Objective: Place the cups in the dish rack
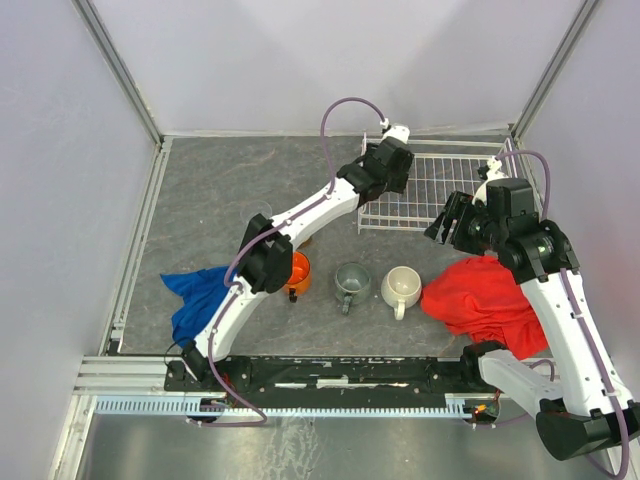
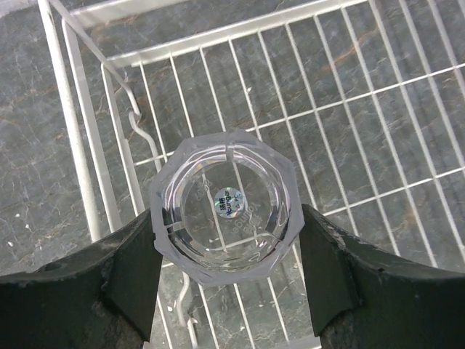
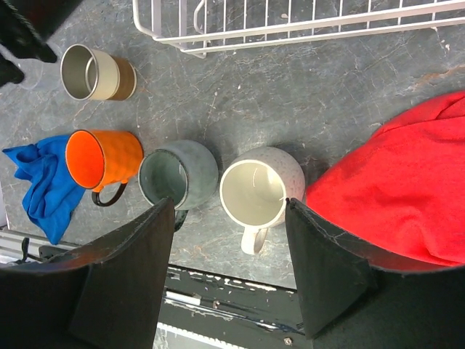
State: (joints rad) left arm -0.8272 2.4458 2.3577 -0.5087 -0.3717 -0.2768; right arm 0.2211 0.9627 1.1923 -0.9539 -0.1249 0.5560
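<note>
Gripping a clear tumbler [image 2: 227, 207], left hand [image 2: 227, 243] hangs over the dish rack [image 2: 349, 109] corner; right hand [image 3: 225, 218] spread wide, empty, above the cream mug [image 3: 254, 190].

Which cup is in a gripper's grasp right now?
The clear glass tumbler, held in the left gripper over the dish rack. The orange mug, grey-green mug, cream-white mug and tan cup sit free on the table.

Sole marking: a small round sticker [image 2: 228, 203] at the centre of the base of the clear glass tumbler [image 2: 190, 231]. It carries what seem to be two short printed lines, too small to read. No other lettering is legible.
</note>
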